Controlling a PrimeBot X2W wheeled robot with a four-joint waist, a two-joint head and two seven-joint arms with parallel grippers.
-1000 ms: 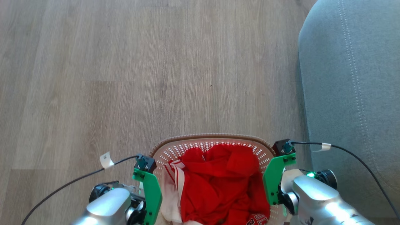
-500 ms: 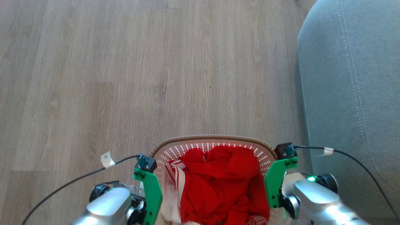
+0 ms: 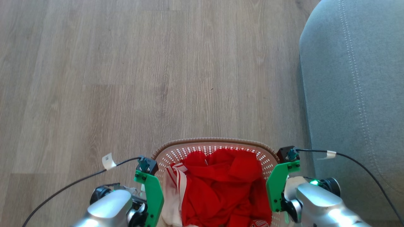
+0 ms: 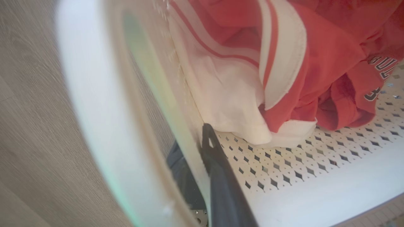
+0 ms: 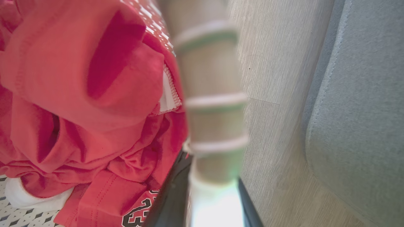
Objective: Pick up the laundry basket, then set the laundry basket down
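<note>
Holds the laundry basket [image 3: 214,141] from both sides, low in the middle of the head view, above the wooden floor [image 3: 126,78]. Carries inside it the red clothes [image 3: 221,189], with a white striped cloth [image 3: 171,194] lying against the left wall. Stands close to a grey-blue sofa [image 3: 353,94] on the right, with a narrow strip of floor between sofa and basket.

Pinches the left side wall of the basket with the left gripper [image 4: 192,140]: one dark finger [image 4: 221,183] inside, along the perforated wall, the other finger [image 4: 180,170] outside, jaws pressed on the wall between them. Passes just beside the white handle [image 4: 91,110], which is blurred and very near to the lens.

Pinches the right rim in the same manner with the right gripper [image 5: 213,171]: one finger [image 5: 170,198] on the side of the clothes, the other [image 5: 249,209] on the side of the floor, jaws closed on the pale edge between them. Touches there a red cloth with black and white lettering [image 5: 139,216].

Wears a green bracket [image 3: 153,192] on the left wrist and another one [image 3: 277,184] on the right, each with a black cable [image 3: 72,183] leading away.

Cannot tell whether the bottom of the basket touches the floor or hangs above it.
</note>
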